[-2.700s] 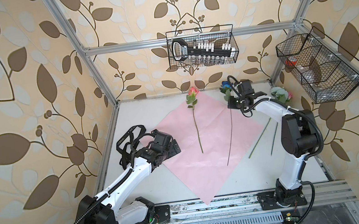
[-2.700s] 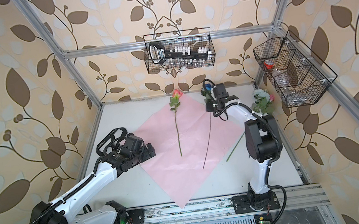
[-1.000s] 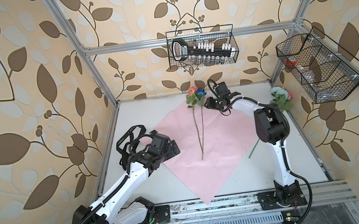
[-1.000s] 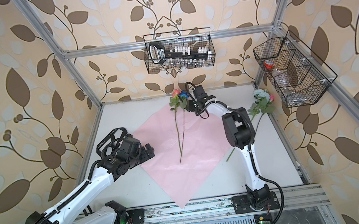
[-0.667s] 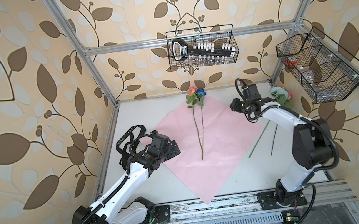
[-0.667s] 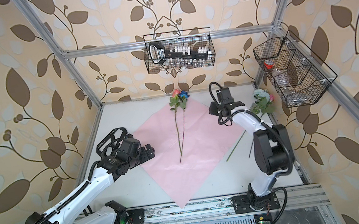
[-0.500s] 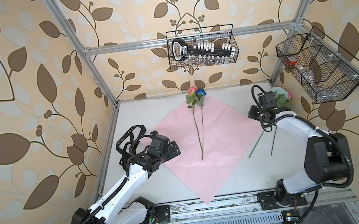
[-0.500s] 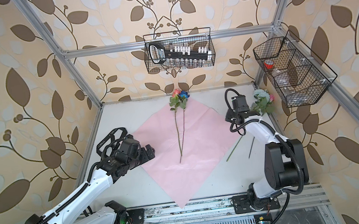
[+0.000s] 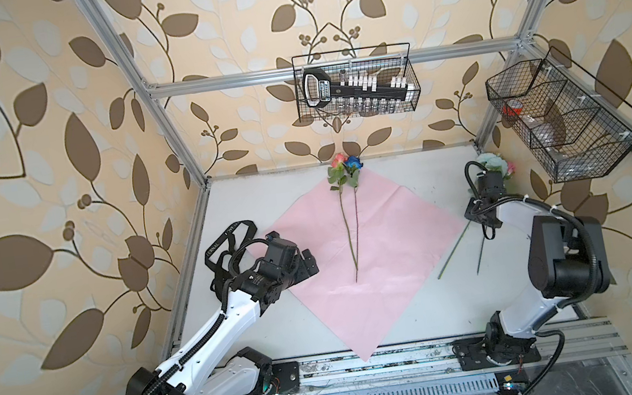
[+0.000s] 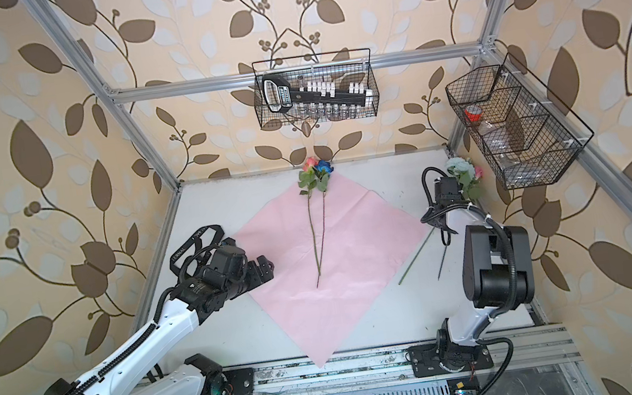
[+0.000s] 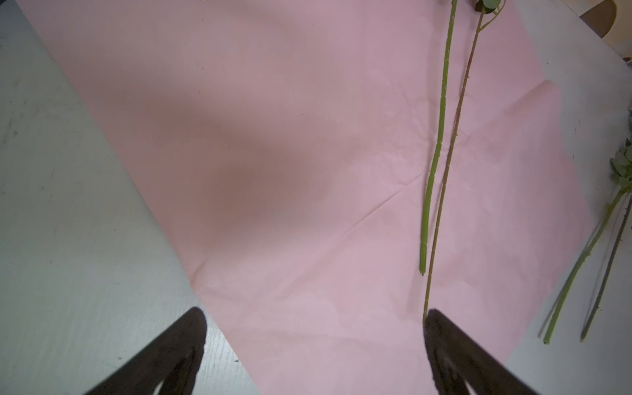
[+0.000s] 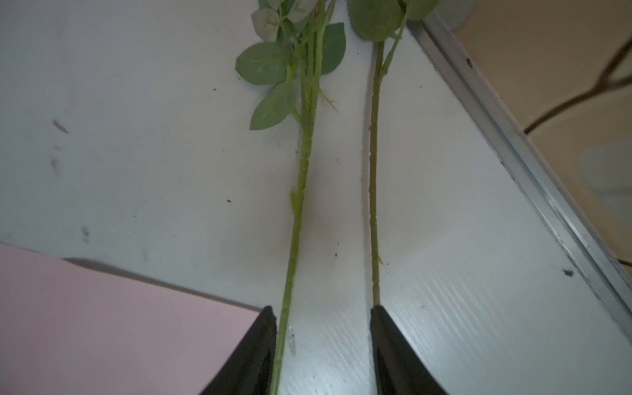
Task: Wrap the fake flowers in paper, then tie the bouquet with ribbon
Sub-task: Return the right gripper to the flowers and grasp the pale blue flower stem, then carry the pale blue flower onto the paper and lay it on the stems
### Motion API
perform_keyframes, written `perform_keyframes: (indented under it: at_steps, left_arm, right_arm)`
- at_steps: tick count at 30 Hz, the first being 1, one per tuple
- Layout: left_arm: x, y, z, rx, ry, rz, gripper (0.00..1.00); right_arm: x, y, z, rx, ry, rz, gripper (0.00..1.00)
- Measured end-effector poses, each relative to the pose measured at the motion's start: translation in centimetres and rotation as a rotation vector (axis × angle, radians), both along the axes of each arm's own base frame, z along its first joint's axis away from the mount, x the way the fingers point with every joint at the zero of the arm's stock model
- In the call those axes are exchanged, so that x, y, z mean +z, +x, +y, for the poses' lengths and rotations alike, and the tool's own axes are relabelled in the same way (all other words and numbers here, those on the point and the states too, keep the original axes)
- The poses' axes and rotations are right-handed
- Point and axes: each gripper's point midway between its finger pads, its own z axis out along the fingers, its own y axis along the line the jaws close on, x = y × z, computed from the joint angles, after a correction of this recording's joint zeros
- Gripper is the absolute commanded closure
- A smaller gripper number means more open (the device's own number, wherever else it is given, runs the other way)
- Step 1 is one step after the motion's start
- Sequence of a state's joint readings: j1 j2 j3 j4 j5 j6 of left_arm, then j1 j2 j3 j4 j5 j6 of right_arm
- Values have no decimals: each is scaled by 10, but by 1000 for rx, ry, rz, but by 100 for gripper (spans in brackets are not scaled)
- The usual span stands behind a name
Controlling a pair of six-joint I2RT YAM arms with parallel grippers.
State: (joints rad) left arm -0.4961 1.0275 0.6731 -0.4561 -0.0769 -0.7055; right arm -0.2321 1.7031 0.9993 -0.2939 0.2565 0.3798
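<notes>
The pink wrapping paper (image 9: pixel 387 239) (image 10: pixel 354 243) lies as a diamond mid-table. A pink flower (image 9: pixel 339 158) and a dark blue flower (image 9: pixel 354 162) rest on it side by side, blooms at the far corner. A pale blue-white flower (image 9: pixel 489 160) and another pink flower (image 9: pixel 510 168) lie by the right wall, stems (image 12: pixel 297 205) on bare table. My right gripper (image 9: pixel 475 214) (image 12: pixel 323 309) is open low over those stems; one runs just inside a finger, the other meets the opposite fingertip. My left gripper (image 9: pixel 309 264) (image 11: pixel 313 314) hangs open over the paper's left corner.
A black ribbon (image 9: pixel 228 240) with white lettering lies behind the left arm by the left wall. A wire basket (image 9: pixel 355 84) hangs on the back wall and another wire basket (image 9: pixel 564 121) on the right wall. An aluminium rail (image 12: pixel 513 143) edges the table beside the right stems.
The right arm laid the blue flower next to the pink one on the paper, let go, and swung right to the two flowers by the wall. The left arm barely moved.
</notes>
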Motion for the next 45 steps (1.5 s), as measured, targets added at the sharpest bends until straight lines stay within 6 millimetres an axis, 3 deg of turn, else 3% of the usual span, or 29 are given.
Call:
perform_keyframes:
  at_steps: [9, 15, 25, 31, 35, 40, 45]
  left_arm:
    - [0, 1, 0, -1, -1, -3, 1]
    - [-4, 1, 0, -11, 15, 8, 1]
    - [-4, 5, -3, -18, 27, 19, 1]
    - [-3, 5, -3, -18, 26, 18, 1]
    - [-3, 5, -2, -17, 27, 18, 1]
    - [-3, 5, -2, -17, 27, 18, 1]
    - [-2, 5, -2, -17, 26, 14, 1]
  right_arm:
    - [-29, 38, -5, 24, 22, 5, 58]
    - [-28, 63, -9, 43, 19, -29, 78]
    - [-28, 81, -7, 84, 35, -59, 100]
    - [-28, 84, 2, 117, 77, -68, 100]
    - [-22, 85, 16, 150, 149, -90, 100]
    - [1, 86, 42, 194, 246, -162, 100]
    - [26, 89, 88, 279, 294, -215, 100]
